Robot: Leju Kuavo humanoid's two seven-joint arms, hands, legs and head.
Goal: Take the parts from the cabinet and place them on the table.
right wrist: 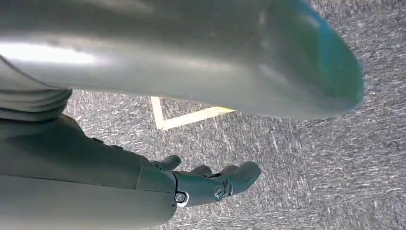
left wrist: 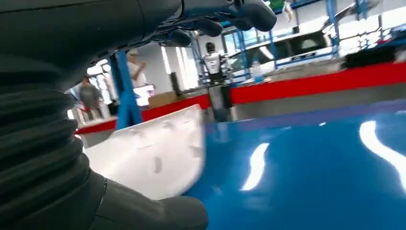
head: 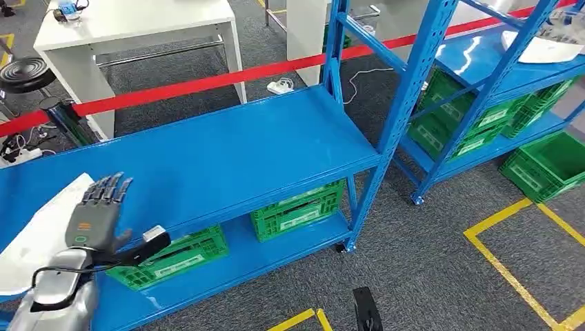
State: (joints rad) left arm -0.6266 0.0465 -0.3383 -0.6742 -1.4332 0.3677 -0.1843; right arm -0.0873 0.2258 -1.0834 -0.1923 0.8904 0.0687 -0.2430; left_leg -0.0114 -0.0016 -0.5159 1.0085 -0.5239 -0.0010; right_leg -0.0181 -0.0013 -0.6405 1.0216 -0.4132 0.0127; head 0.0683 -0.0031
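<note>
white part (head: 31, 227) on blue shelf (head: 227, 152) | left hand (head: 96, 214) just beside, fingers apart

The white labels (head: 301, 217) on the green crates seem illegible.

- A red barrier tape (head: 207, 81) ran across the room behind the shelves.
- A white desk (head: 138, 27) stood beyond the tape, a black round stool (head: 24, 72) beside it.
- A white power strip (head: 279, 86) lay on the grey carpet (head: 428, 262).
- Yellow floor lines (head: 510, 269) marked the carpet.
- Green crates (head: 296, 207) sat on the lower shelf.
- People (left wrist: 88, 98) stood in the blurred background of the left wrist view.
</note>
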